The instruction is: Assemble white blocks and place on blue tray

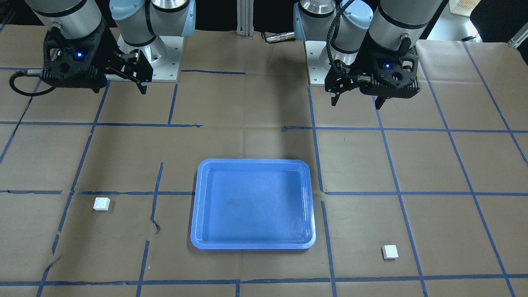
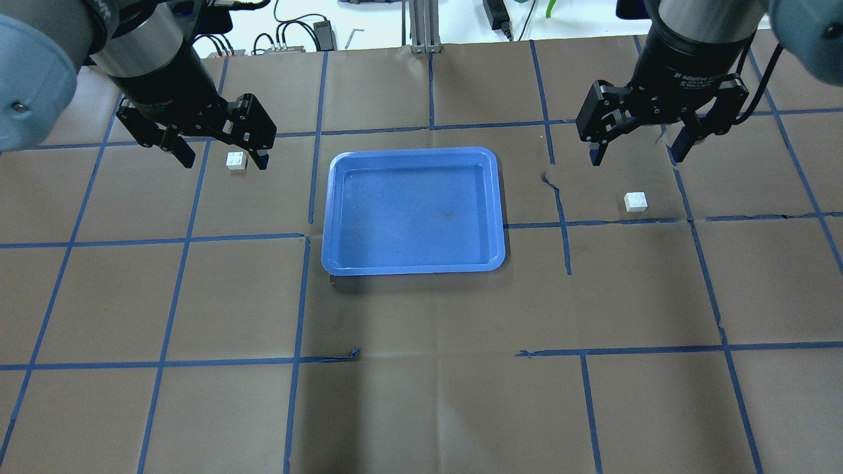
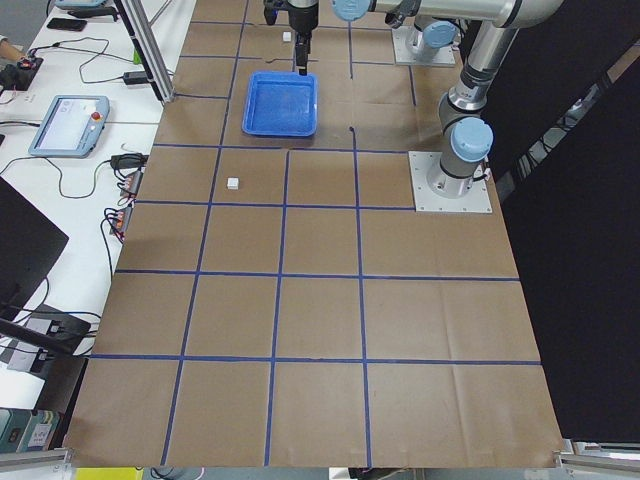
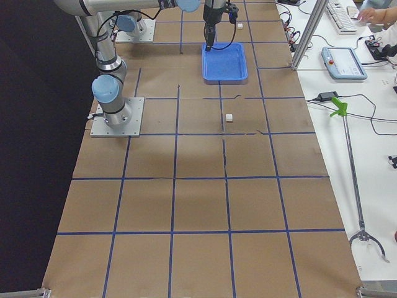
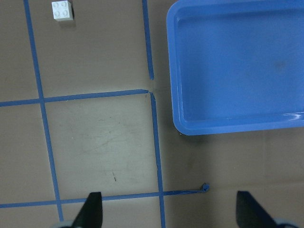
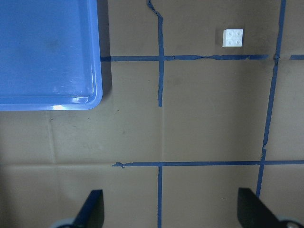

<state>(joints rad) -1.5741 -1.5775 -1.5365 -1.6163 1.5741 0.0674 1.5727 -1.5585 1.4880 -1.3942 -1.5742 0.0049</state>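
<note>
Two white blocks (image 2: 236, 161) (image 2: 635, 201): apart and unjoined, studs up, both on the table (image 2: 421, 395) outside the tray.
Left gripper (image 2: 224, 162): raised above the table, jaws spread wide, nothing between them.
Left block (image 5: 62, 10): ahead of this gripper, on its outer side, well apart from it.
Right gripper (image 2: 636, 158): raised, jaws wide, nothing held.
Right block (image 6: 232, 38): ahead of this gripper, on its outer side, well apart.
Blue tray (image 2: 415, 210): ahead of both grippers, on the inner side of each, between the two blocks.

Opposed high views, table-end views, close downward wrist views — blue tray (image 2: 415, 210) common.
</note>
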